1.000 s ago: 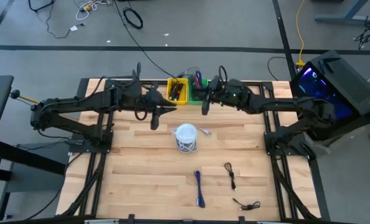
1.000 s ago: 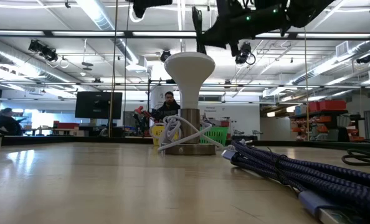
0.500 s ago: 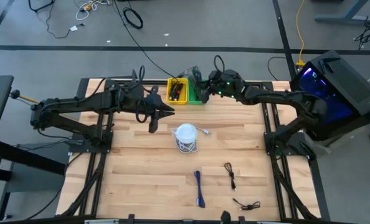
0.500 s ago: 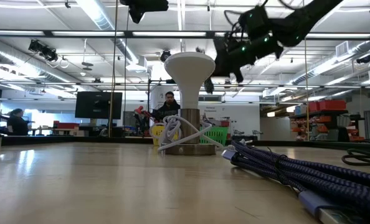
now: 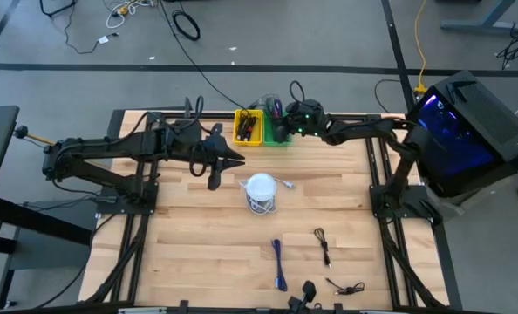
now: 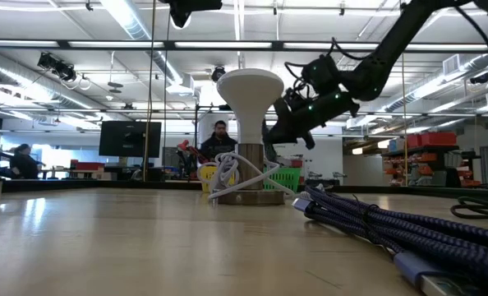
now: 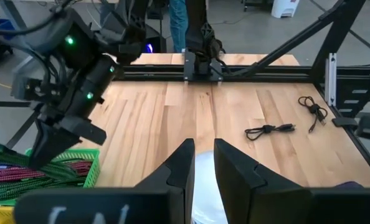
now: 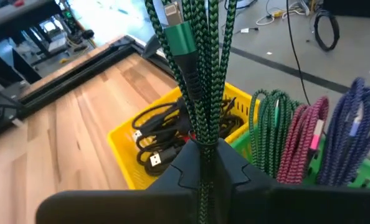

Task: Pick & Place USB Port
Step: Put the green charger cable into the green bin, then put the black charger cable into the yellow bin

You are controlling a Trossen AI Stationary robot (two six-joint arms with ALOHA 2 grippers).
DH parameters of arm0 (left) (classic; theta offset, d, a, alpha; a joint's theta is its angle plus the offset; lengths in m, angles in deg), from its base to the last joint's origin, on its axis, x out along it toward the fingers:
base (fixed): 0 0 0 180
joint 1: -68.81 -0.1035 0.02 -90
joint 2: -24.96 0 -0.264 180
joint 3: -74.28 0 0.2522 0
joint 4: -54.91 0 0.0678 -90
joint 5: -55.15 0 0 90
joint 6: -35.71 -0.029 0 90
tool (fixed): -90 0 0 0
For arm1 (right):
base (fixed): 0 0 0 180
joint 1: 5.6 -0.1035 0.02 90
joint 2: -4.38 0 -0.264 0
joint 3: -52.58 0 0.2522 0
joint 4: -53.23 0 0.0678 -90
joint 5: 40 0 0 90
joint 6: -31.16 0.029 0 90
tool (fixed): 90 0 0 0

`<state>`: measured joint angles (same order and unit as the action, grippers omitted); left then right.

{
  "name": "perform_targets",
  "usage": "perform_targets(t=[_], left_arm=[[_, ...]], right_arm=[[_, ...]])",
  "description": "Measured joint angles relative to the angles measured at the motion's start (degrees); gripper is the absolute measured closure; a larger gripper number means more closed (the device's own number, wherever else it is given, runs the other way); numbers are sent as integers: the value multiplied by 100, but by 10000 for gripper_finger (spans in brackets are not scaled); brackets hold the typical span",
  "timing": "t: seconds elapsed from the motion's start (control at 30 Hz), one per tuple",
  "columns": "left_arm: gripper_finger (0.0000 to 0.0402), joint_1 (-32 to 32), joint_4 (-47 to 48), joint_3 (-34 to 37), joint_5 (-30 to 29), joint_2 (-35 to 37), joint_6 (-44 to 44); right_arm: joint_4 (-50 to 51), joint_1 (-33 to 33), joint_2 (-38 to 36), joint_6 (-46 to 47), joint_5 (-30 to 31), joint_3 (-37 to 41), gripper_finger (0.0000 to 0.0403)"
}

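right gripper (image 5: 281, 131) moved back over green bin (image 5: 277, 137), gripping green cable (image 8: 197, 74)

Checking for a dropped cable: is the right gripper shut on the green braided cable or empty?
Shut on it: the right gripper pinches the green braided cable, whose strands rise above the yellow bin.

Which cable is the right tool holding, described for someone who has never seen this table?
At the table's far edge stand a yellow bin and a green bin. Above them the right tool is shut on a green braided cable. Unlike the cables resting in the bins, it is lifted clear.
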<state>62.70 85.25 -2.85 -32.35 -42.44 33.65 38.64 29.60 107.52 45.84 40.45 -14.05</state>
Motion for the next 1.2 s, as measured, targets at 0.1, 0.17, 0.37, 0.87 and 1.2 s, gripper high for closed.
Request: perform_targets(t=[0.1, 0.17, 0.37, 0.87, 1.2], left_arm=[[337, 0, -2, 0, -15, -5, -1], [337, -2, 0, 0, -15, -17, 0], [337, 0, 2, 0, -30, -20, 33], [337, -4, 1, 0, -31, -20, 37], [337, -4, 2, 0, -31, -20, 37]], right_arm=[[-321, 0, 225, 104, -15, 0, 392], [-453, 0, 349, 133, -43, 0, 392], [-484, 50, 449, 135, -53, 0, 392], [-453, 50, 771, 297, -52, 0, 381], [-543, 50, 771, 263, 147, 0, 279]])
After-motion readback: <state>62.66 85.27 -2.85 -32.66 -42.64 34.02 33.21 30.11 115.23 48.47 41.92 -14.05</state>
